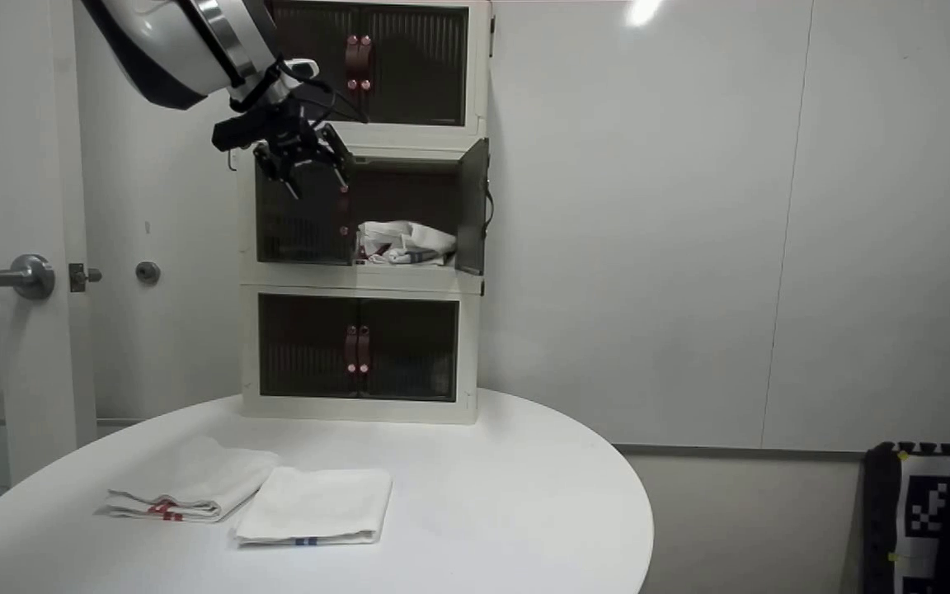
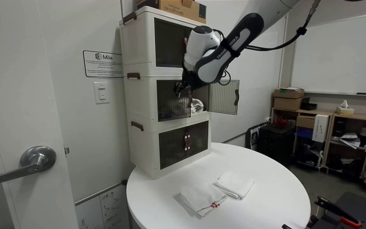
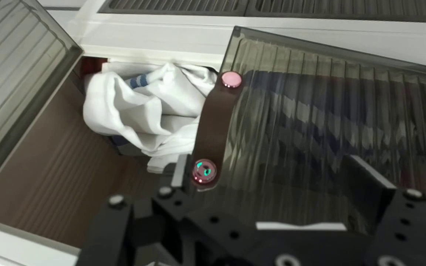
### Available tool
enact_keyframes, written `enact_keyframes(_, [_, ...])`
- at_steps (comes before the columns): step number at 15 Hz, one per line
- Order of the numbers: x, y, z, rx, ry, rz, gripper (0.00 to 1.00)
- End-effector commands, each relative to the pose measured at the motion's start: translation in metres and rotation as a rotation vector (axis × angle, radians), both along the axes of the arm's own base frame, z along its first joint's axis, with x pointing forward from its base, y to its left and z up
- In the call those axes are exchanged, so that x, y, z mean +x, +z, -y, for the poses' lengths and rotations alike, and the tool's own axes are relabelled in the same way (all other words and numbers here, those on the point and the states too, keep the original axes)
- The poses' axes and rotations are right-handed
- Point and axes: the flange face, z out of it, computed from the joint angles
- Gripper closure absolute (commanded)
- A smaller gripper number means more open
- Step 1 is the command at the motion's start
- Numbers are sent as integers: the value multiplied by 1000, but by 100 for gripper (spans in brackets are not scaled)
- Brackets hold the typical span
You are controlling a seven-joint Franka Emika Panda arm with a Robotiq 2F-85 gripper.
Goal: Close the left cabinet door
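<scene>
The left cabinet door [image 1: 298, 227], a dark smoky ribbed panel, stands partly ajar in the middle tier of the white cabinet. It also shows in an exterior view [image 2: 172, 109] and in the wrist view [image 3: 309, 122]. Its brown strap handle [image 3: 215, 125] with pink studs is at its free edge. My gripper [image 1: 318, 188] is open and empty in front of the door's upper part, fingers pointing down and toward it; it also shows in an exterior view [image 2: 178, 92]. In the wrist view, the gripper's [image 3: 276, 173] one finger is beside the handle's stud; I cannot tell whether it touches.
The same tier's right-hand panel [image 1: 472, 206] stands wide open [image 2: 223, 97]. A crumpled white cloth [image 3: 142, 107] lies inside that tier. Top-tier doors [image 1: 417, 66] and bottom-tier doors [image 1: 409, 351] are shut. Two folded cloths [image 1: 314, 503] [image 2: 202, 198] lie on the round white table [image 1: 524, 495].
</scene>
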Motion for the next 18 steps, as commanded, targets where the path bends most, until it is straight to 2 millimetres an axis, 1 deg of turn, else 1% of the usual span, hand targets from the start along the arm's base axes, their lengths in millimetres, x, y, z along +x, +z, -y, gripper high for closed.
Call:
enact_keyframes(1, [15,-9,0,-10,11,23,0])
enact_keyframes(5, [23,-15,-2,-17,21,23,0])
enact_keyframes(11, [36,-11,-3,-25,31,49,0])
enact_keyframes(14, [40,-8,0,-22,30,60,0])
enact_keyframes(18, [42,-10,7,-27,26,65,0])
